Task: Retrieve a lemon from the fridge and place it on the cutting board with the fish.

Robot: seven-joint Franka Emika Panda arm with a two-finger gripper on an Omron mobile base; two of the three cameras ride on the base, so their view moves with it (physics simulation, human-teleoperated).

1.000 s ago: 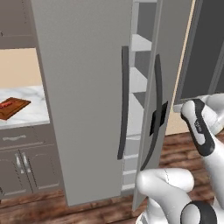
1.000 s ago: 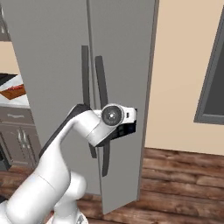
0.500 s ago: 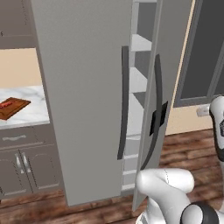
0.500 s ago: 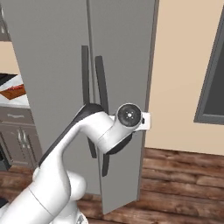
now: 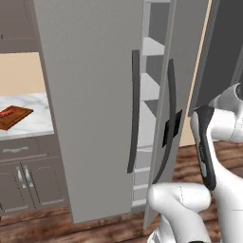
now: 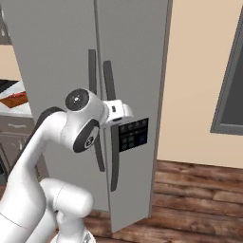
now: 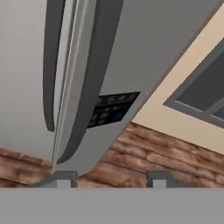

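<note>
While the fridge [image 5: 95, 109] stood with its right door only a crack ajar a second ago, that door [image 5: 178, 95] still hangs no wider and we can see pale shelves in the gap beside its dark handle [image 5: 167, 123]. Our gripper [image 7: 109, 177] was free of that handle; its two dark tips now stand apart with nothing between them, still short of the handle. We judge the door as only partly open and the reach to pull it wider as next.

Smooth matte grey panels make up the fridge, with long, slightly bowed dark handles and a glossy black control panel [image 6: 133, 134] on the right door. No lemon can be made out on the shelves. Well left of the fridge, the flat reddish-brown wooden cutting board [image 5: 14, 117] lies on veined marble, carrying the small red fish [image 5: 5, 114].
</note>
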